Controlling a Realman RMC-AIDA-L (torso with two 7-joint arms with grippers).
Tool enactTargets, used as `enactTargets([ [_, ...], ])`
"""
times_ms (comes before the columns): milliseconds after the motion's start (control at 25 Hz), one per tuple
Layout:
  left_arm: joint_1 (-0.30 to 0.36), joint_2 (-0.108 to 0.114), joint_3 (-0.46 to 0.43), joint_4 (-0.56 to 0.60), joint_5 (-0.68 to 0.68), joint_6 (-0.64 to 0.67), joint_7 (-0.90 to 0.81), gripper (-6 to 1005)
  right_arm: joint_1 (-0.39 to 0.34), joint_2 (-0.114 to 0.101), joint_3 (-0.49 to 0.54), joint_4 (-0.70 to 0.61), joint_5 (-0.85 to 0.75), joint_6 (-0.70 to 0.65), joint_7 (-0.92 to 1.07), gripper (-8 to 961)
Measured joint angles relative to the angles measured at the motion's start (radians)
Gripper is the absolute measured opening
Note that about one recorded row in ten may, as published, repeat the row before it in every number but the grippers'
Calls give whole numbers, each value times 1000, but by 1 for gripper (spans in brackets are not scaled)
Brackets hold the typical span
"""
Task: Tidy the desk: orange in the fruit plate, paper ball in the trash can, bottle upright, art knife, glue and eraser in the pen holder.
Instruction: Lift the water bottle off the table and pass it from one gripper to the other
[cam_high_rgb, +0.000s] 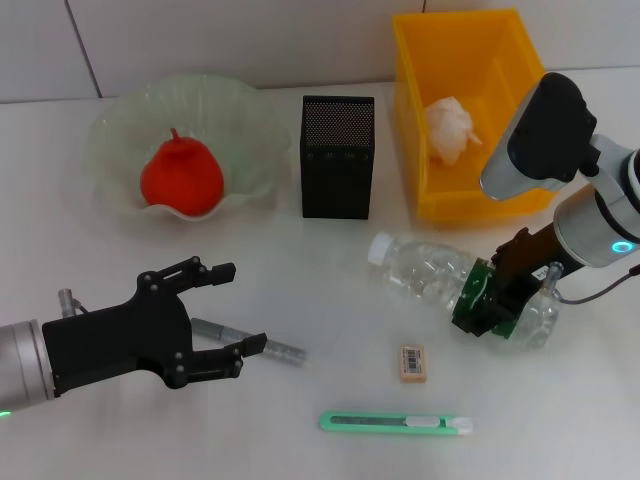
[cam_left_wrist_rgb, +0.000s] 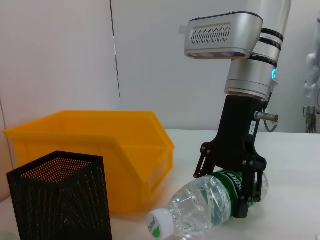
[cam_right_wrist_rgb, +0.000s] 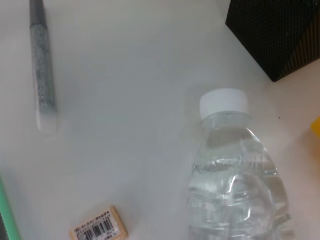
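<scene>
Three loose items, glue (cam_high_rgb: 262, 343), eraser (cam_high_rgb: 412, 362), art knife (cam_high_rgb: 396, 423), near the lying bottle (cam_high_rgb: 455, 286).

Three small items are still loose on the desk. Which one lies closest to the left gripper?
The glue, the thin grey stick right at the left gripper. The eraser and the green art knife lie farther toward the right.

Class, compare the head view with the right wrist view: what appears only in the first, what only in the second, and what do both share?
Only the head view shows the orange-red round fruit in the translucent pale-green wavy bowl, the white crumpled paper wad in the yellow plastic bin, the open left end effector and the right end effector closed on the clear plastic bottle. The right wrist view adds nothing of its own. Both show the bottle, grey glue stick, beige barcoded eraser, mint-green knife and black mesh cup.
</scene>
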Motion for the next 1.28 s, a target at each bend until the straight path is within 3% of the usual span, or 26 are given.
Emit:
enactTargets([
  [240,1,0,0,0,-1,-2,0,748,-13,4,-2,3,-7,15,-20,762],
  [840,3,0,-6,0,-4,2,2,741,-167,3,33,-113,206,37,-134,761],
  [1120,9,-3,-8,0,-55,4,2,739,-280,4,136,-209,401,38,-258,762],
  [1280,28,-3,-8,0,-146,6,-3,737,-353,5,196,-198,602,35,-413,763],
])
